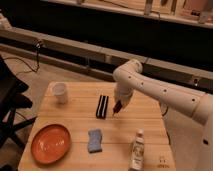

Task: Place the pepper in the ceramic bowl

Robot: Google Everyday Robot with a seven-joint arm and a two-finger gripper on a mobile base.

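Gripper (118, 106) hangs above the table (145, 125), closed on the pepper (116, 108), which pokes down just right of the black block (102, 106). Your bowl (51, 143) sits well off, down-left of it. Risk: a thin grip could let the pepper slip mid-carry, or clip the block.

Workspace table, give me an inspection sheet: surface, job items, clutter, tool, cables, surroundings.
Surface: wooden table, slatted top.
Job's things: pepper, dark red, at the tool's tip above the table, right of the black block; ceramic bowl, orange, front left corner, nothing in it.
Clutter: black ribbed block centre; white cup back left; blue sponge front centre; bottle front right.
Tool: gripper, pointing down over mid-table, on the pepper.
Cables: dark cable on the floor, left.
Surroundings: black chair left; long benches behind.
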